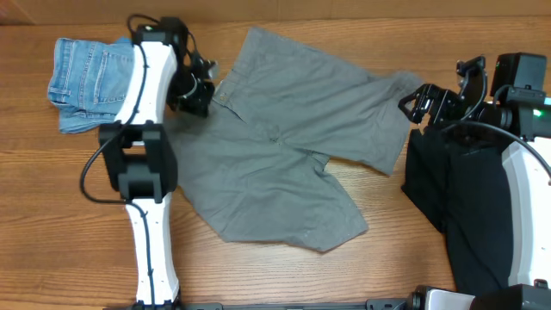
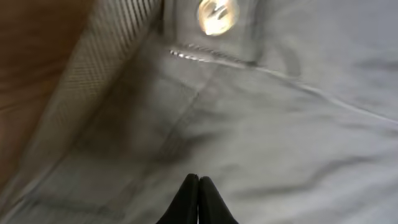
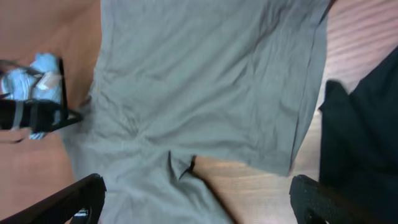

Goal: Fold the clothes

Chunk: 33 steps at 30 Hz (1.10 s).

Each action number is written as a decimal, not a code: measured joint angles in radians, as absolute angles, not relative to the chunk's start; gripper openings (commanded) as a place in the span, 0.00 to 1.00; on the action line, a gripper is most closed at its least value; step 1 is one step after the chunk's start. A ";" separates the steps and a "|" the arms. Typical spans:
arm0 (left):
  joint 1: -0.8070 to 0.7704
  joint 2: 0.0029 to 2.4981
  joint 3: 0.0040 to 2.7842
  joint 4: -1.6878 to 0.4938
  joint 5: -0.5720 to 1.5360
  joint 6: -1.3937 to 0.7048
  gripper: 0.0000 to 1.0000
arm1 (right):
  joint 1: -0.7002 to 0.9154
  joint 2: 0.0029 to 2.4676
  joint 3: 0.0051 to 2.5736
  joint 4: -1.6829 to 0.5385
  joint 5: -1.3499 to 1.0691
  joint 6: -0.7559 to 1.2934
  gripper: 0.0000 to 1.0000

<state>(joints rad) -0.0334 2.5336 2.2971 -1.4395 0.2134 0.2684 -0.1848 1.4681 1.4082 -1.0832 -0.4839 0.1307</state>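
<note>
The grey-olive shorts (image 1: 284,146) lie spread on the wooden table, waistband at the upper left, both legs pointing down and right. My left gripper (image 1: 200,86) is at the waistband, low over the cloth. In the left wrist view its fingers (image 2: 198,179) are shut tip to tip, with no cloth visible between them, over the shorts (image 2: 280,124) below the pale button (image 2: 214,15). My right gripper (image 1: 417,103) is open and empty by the hem of the far leg. The right wrist view shows its fingers (image 3: 199,199) wide apart above the shorts (image 3: 205,81).
A folded light-blue denim garment (image 1: 86,77) lies at the far left, just behind my left arm. A black T-shirt (image 1: 456,207) lies at the right, under my right arm, close to the shorts' hem. Bare wood table (image 1: 69,215) shows at the front left.
</note>
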 measured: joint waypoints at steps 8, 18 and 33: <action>-0.023 2.593 2.307 -1.530 0.069 0.038 0.04 | -0.181 1.468 1.408 -1.092 -0.493 0.145 0.95; 0.179 2.616 2.305 -1.657 -0.024 -0.148 0.04 | -0.181 1.468 1.408 -1.098 -0.494 0.164 0.94; 0.229 2.527 2.293 -1.612 0.080 -0.028 0.37 | -0.150 1.555 1.389 -1.156 -0.482 0.227 0.93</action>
<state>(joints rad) 0.2287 2.5275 2.2929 -1.6115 0.0795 -0.0284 -0.1505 1.5551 1.3888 -1.1564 -0.4816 0.2272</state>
